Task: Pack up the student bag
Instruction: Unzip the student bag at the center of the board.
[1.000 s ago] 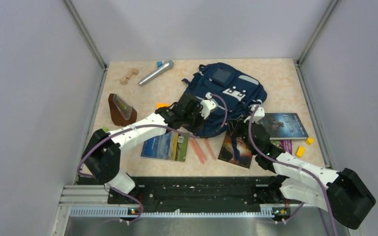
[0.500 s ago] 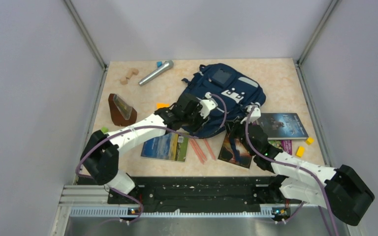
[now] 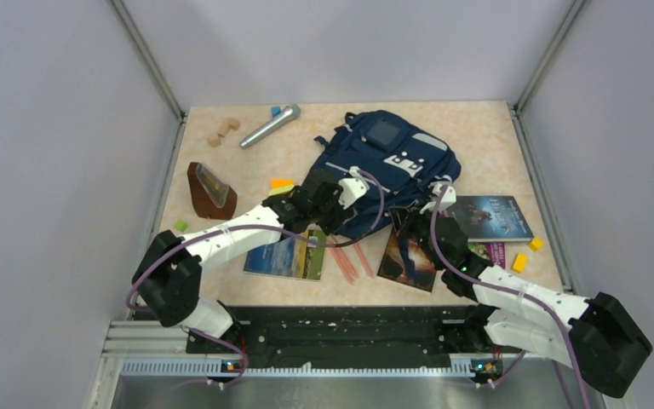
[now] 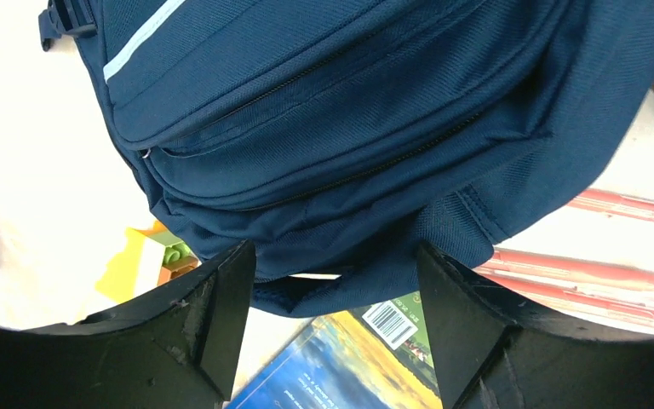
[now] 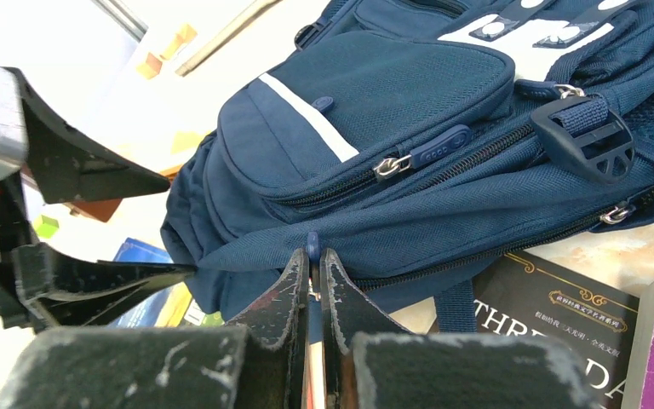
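Observation:
The student bag [image 3: 387,158] is a navy backpack with light grey stripes, lying at the middle back of the table. My left gripper [image 3: 334,218] is at its near left corner. In the left wrist view this gripper [image 4: 336,281] is open, its fingers either side of the bag's lower edge [image 4: 349,102] without clamping it. My right gripper [image 3: 410,223] is at the bag's near right side. In the right wrist view it [image 5: 313,260] is shut on a small blue zipper pull [image 5: 312,244] of the bag [image 5: 375,111].
A blue-and-yellow book [image 3: 288,253] and red pens [image 3: 349,256] lie under the left gripper. Dark books [image 3: 409,256] [image 3: 490,217], a purple book [image 3: 492,252] and yellow blocks [image 3: 519,262] lie to the right. A microphone [image 3: 270,125], wooden blocks [image 3: 223,130] and a brown wedge [image 3: 211,191] are on the left.
My left gripper has opened, let go of the bag's fabric and drawn back a little. The right gripper stays shut on the zipper pull and has hardly moved.

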{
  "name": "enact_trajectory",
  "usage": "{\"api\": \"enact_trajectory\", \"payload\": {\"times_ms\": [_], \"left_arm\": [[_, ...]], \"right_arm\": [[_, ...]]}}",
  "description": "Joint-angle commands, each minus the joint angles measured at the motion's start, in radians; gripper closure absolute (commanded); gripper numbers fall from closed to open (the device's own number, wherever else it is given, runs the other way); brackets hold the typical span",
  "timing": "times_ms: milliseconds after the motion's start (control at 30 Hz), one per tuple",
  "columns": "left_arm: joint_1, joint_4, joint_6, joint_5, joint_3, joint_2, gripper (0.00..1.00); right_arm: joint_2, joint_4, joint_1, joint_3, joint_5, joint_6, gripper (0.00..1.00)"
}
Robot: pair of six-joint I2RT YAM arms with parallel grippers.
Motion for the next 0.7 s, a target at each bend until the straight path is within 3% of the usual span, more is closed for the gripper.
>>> {"api": "enact_trajectory", "payload": {"times_ms": [0, 133, 233, 533, 667], "left_arm": [[0.007, 0.057, 0.000, -0.061, 0.041, 0.034, 0.26], [0.009, 0.069, -0.006, 0.002, 0.055, 0.054, 0.28], [0.009, 0.058, -0.018, 0.040, 0.083, 0.080, 0.36], [0.009, -0.025, -0.121, 0.283, 0.182, 0.134, 1.00], [0.009, -0.001, -0.182, 0.314, 0.180, 0.102, 1.00]], "right_arm": [[-0.031, 0.110, 0.010, 0.011, -0.004, 0.021, 1.00], [-0.022, 0.114, 0.010, 0.012, -0.012, 0.021, 1.00], [-0.018, 0.117, 0.009, 0.011, -0.019, 0.021, 1.00], [-0.014, 0.118, 0.010, 0.008, -0.025, -0.017, 1.00], [-0.013, 0.127, 0.010, 0.002, -0.044, -0.035, 1.00]]}}
